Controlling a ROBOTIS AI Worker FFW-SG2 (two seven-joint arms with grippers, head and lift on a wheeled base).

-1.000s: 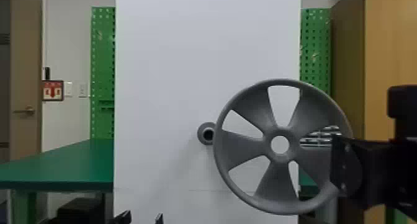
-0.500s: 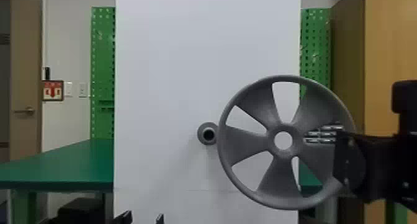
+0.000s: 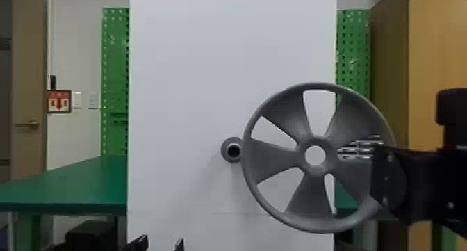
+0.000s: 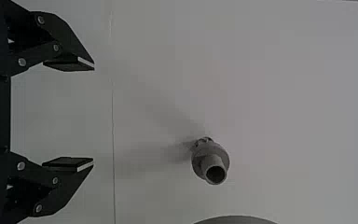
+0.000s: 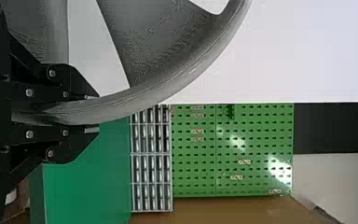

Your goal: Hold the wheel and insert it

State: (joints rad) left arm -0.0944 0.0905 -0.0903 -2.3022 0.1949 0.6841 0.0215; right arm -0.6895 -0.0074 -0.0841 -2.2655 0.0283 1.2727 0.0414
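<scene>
My right gripper [image 3: 382,184] is shut on the right side of the grey wheel's rim in the head view, holding the wheel [image 3: 278,160] upright before the white board. In the right wrist view the gripper [image 5: 93,114] has the curved wheel rim [image 5: 168,88] between its fingers. A grey peg [image 3: 227,150] with a dark hollow end projects from the board, just left of the rim in the head view. My left gripper [image 3: 161,243] is low at the bottom edge, its fingers apart; in the left wrist view the gripper [image 4: 93,115] stands open and empty, away from the peg [image 4: 210,161].
The white board [image 3: 180,94] stands upright in the middle. Behind it are a green table [image 3: 69,184], green perforated panels [image 3: 114,59] and, at the right, a wooden cabinet [image 3: 437,59]. A rack of small metallic parts [image 5: 151,172] is beyond the wheel.
Over the last second the right gripper and wheel moved slightly right and up, then back slightly left, with the wheel still gripped. The left gripper has hardly moved.
</scene>
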